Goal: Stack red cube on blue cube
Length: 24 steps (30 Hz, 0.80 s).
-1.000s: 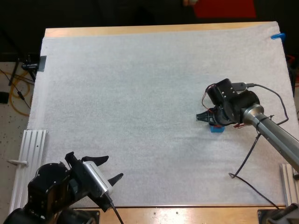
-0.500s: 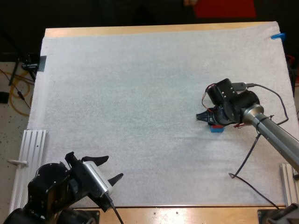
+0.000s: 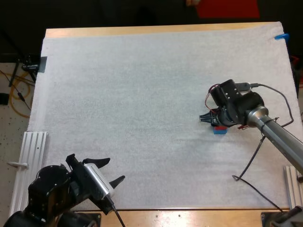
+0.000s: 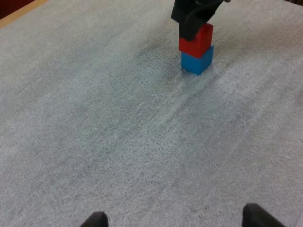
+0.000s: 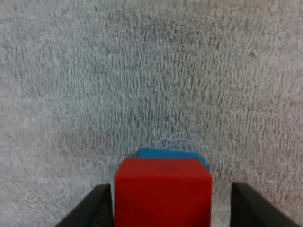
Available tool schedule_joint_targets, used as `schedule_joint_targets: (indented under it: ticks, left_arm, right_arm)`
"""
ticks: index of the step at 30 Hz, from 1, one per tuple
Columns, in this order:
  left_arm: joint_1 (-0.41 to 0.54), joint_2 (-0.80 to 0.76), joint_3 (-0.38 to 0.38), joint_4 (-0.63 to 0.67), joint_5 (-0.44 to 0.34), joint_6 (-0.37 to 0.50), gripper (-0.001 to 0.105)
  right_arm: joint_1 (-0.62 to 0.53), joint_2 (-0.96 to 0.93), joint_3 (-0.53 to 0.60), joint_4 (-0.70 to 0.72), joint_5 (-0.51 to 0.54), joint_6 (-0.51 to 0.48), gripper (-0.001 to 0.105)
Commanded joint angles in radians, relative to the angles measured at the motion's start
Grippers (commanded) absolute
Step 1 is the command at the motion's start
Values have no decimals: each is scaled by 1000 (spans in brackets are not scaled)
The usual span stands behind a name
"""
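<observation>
The red cube [image 5: 162,189] sits on top of the blue cube [image 4: 198,62], right between the two fingers [image 5: 97,208] of the right claw [image 3: 209,118]. The claw has let go. One finger is just beside the red cube, and the other finger stands apart from it with mat showing in the gap. So I think the stacking step is as good as done, and the step now is getting the claw away.

The next move should be gentle. The claw needs to go straight up, or straight back, without bumping the red cube. The near finger is very close, so a sideways wiggle could knock the cube off.

The red cube does not sit quite square on the blue one. A bit of blue peeks out under it on the side away from the claw. It looks steady, though.

Both cubes are small blocks with flat, smooth sides and sharp edges. They look hard. The mat [image 3: 142,94] under them is white and fuzzy, like a soft towel.

The left claw [image 3: 105,171] is well apart from the cubes, at the near edge of the mat. Its fingers are spread wide with nothing between them.
</observation>
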Motion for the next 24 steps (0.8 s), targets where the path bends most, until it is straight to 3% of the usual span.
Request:
schedule_joint_targets:
  ticks: [1,6,9,12,15,24]
  left_arm:
    - [-2,3,-7,-5,7,9,55]
    - [5,3,-7,-24,7,-44,55]
    - [25,3,-7,-89,3,-117,55]
    - [57,15,-7,-171,-17,-136,55]
    - [120,57,-7,-251,-55,-138,55]
    - [362,189,-7,-411,-53,-177,55]
  right_arm:
    - [2,-43,0,0,7,-7,51]
    - [2,-151,0,7,3,-58,51]
    - [2,-217,0,-2,1,-125,51]
    - [-8,-280,0,-27,3,-180,51]
    - [-54,-311,0,-56,0,-184,51]
    - [-268,-377,0,-76,-14,-274,51]
